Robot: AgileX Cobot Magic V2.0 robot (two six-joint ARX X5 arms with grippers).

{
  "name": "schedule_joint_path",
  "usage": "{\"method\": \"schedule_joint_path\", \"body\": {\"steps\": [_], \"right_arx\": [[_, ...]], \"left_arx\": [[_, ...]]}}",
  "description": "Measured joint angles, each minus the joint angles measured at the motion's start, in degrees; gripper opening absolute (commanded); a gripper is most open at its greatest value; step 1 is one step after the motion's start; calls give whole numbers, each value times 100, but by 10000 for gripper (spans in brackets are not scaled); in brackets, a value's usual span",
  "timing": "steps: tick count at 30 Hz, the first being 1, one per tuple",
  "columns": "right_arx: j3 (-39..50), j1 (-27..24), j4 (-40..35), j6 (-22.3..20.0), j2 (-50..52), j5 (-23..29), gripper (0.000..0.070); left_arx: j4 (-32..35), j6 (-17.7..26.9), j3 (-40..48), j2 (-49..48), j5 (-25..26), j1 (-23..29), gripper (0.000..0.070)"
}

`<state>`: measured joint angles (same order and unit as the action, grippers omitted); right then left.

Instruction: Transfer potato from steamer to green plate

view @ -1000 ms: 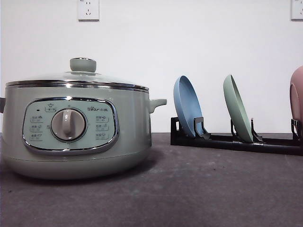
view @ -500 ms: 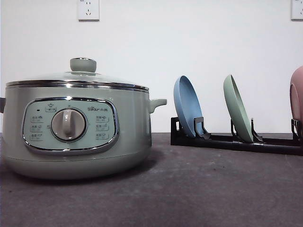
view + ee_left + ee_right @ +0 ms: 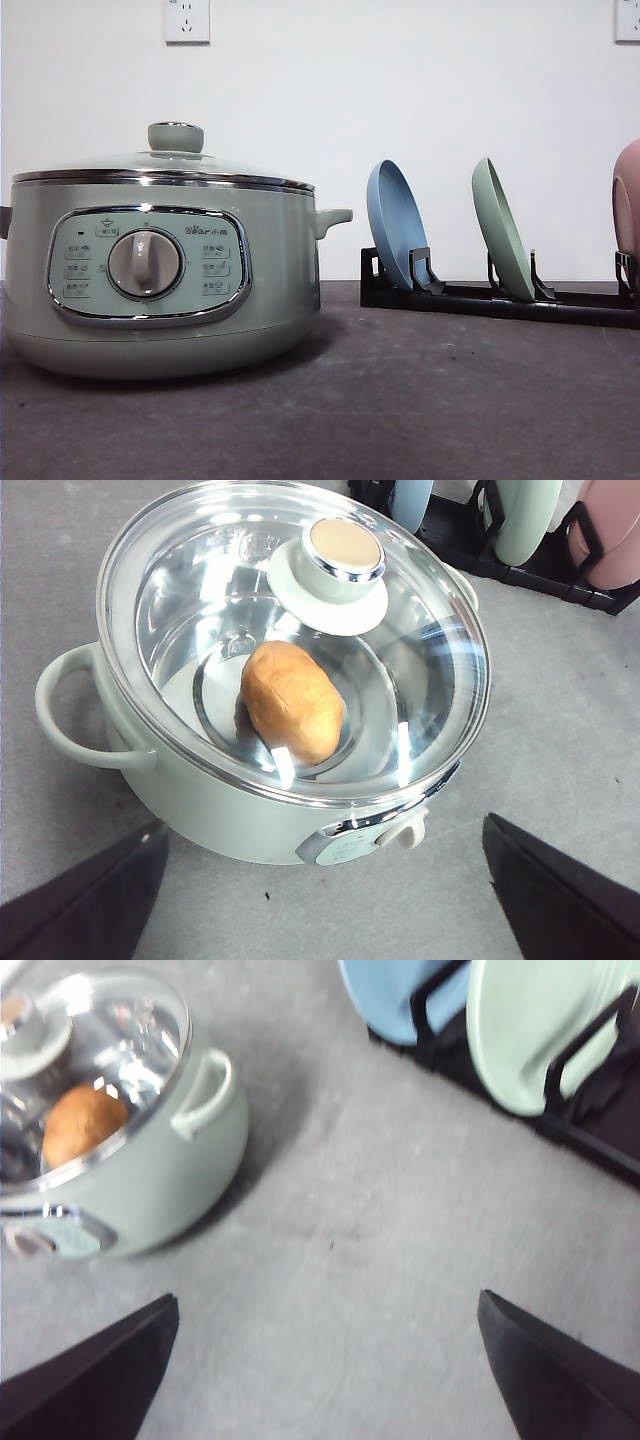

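So far nothing of the transfer is done. The potato (image 3: 292, 701) lies on the floor of the steamer (image 3: 160, 275), at the centre of my left wrist picture, under the glass lid (image 3: 300, 630), which sits closed with its knob (image 3: 343, 552) on top. The green plate (image 3: 502, 230) stands on edge in the black rack (image 3: 500, 300) at the right of the front picture, between the blue plate (image 3: 396, 225) and the pink plate (image 3: 628, 200), not laid on the bench (image 3: 400, 400).

What is left, I judge: lid off, plate down, potato across.

The potato's long axis runs from upper left to lower right in that picture; which end bears the dark spot I cannot tell.

My left tool (image 3: 320, 900) and right tool (image 3: 325, 1380) both gape wide, holding nothing.
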<state>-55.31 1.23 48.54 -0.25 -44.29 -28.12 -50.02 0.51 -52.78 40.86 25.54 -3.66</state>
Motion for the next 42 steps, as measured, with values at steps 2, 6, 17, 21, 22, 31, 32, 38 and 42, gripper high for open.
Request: {"method": "schedule_joint_path", "body": {"steps": [2, 6, 17, 21, 22, 31, 32, 38, 42], "right_arx": [[0, 0, -175, 126, -28, -2, 606], [-74, 0, -466, 527, -327, -23, 606], [-1848, 0, -964, 957, -2371, 91, 606], [-2635, 0, -981, 971, -3289, 125, 605], [-2812, 0, -974, 972, -3505, 127, 605], [-4008, 77, -1093, 1001, -5035, 282, 605], [-4078, 102, -1149, 1024, -5178, 286, 604], [-4179, 225, -1542, 1232, -5875, 381, 572], [-4179, 264, -1674, 1306, -6187, 588, 533]], "left_arx": [[0, 0, -1, 0, 0, 0, 640], [1, 1, -1, 0, 0, 0, 638], [0, 0, 1, 0, 0, 0, 637], [1, 0, -1, 0, 0, 0, 637], [2, 1, -1, 0, 0, 0, 637], [0, 0, -1, 0, 0, 0, 637], [0, 0, -1, 0, 0, 0, 637], [0, 0, -1, 0, 0, 0, 637], [1, 1, -1, 0, 0, 0, 637]]}}
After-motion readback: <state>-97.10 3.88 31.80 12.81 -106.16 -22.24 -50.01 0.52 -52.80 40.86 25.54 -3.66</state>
